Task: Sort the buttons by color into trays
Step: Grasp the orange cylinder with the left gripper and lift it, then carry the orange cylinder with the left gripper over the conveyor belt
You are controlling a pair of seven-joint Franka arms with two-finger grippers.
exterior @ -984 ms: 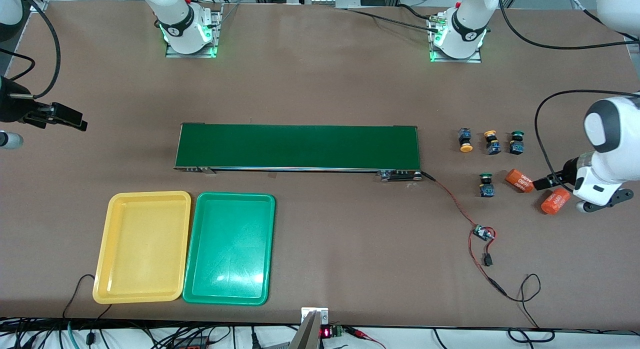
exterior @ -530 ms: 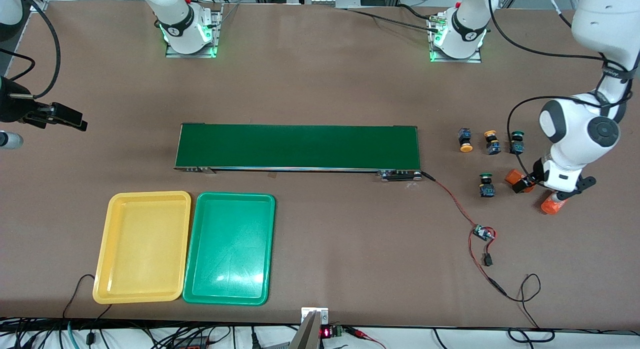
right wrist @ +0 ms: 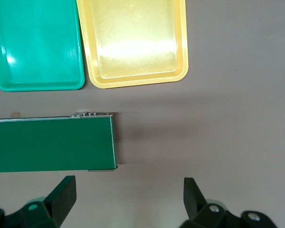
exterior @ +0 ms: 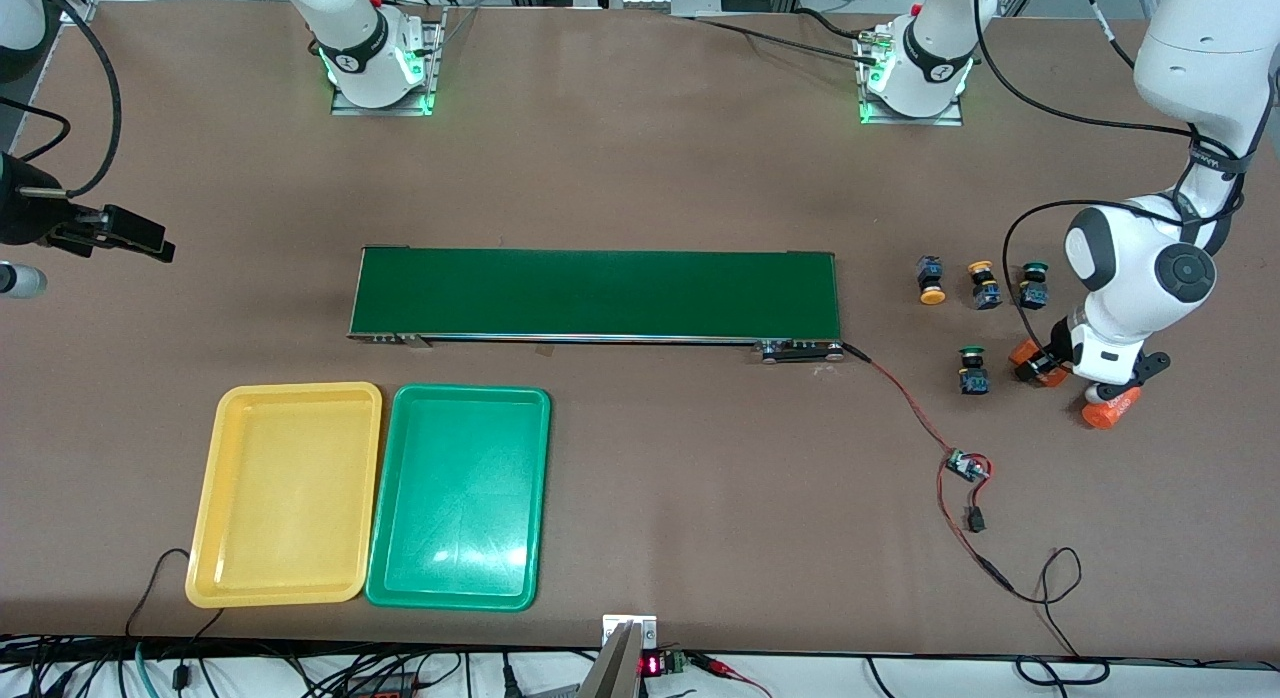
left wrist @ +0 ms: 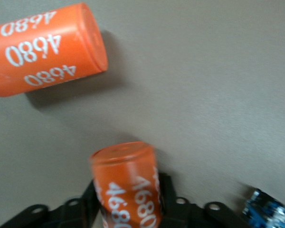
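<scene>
Right, starting at the right arm's end of the table: my right gripper (exterior: 150,240) (right wrist: 128,186) waits there over bare table, fingers spread wide with nothing between them. Next, the yellow tray (exterior: 205,538) (right wrist: 183,47) and the green tray (exterior: 541,478) (right wrist: 0,85) lie side by side, just about touching, both empty, long sides running toward the front camera and nearer to it than the conveyor belt (exterior: 600,293) (right wrist: 47,142). Past the belt's end come the buttons, all on the table and none between my fingers. Three sit in a row: the first yellow button (exterior: 931,281) points its cap toward the front camera, while the second yellow button (exterior: 985,286) and the row's green button (exterior: 1033,286) show their caps at the end away from it. The lone green button (exterior: 972,370) sits nearer the camera, cap also at the end away from it. Standing or lying, I can't tell for these small pieces. Now my left gripper (exterior: 1045,366) (left wrist: 128,194) is down beside that lone button, fingers pinching an orange cylinder (exterior: 1022,356) (left wrist: 126,175) along its printed sides, one flat end showing. My wrist hides most of it from the front. A second orange cylinder (exterior: 1110,408) (left wrist: 47,47) lies loose close by, and the left wrist view cuts a blue button body off at its edge.
</scene>
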